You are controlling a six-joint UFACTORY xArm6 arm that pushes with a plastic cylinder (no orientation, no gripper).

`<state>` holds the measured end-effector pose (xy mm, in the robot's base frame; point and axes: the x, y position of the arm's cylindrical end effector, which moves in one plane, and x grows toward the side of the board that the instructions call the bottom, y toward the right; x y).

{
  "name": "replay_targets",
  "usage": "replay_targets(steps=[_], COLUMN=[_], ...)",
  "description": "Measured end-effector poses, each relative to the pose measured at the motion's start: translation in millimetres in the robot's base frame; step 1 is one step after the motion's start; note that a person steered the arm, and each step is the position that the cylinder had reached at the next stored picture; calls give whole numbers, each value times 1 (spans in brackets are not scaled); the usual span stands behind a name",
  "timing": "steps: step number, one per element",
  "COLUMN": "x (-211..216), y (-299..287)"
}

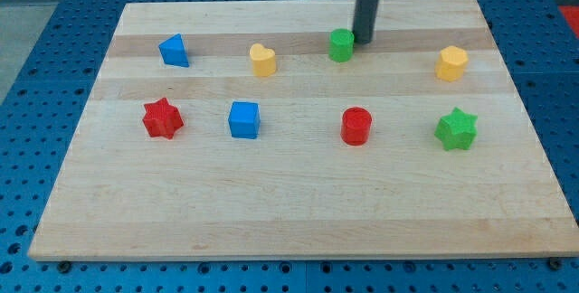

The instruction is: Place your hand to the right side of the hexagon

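The yellow hexagon point(451, 62) lies at the view's upper right of the wooden board point(298, 212). My tip point(363, 40) is at the view's top centre, touching or just right of a small green block point(340, 45). The tip is well to the left of the yellow hexagon, about a hundred pixels away. The dark rod rises from the tip out of the view's top.
A blue triangular block point(174, 51) and a yellow heart point(262, 60) lie in the upper row. A red star point(163, 118), a blue cube point(243, 119), a red cylinder point(356, 126) and a green star point(455, 129) lie in the lower row.
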<state>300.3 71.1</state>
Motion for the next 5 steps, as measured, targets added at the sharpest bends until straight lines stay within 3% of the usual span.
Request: replay_targets(steps=[1,2,4,5], x=[21,24,-70,-69], y=[-74,-84,60,164])
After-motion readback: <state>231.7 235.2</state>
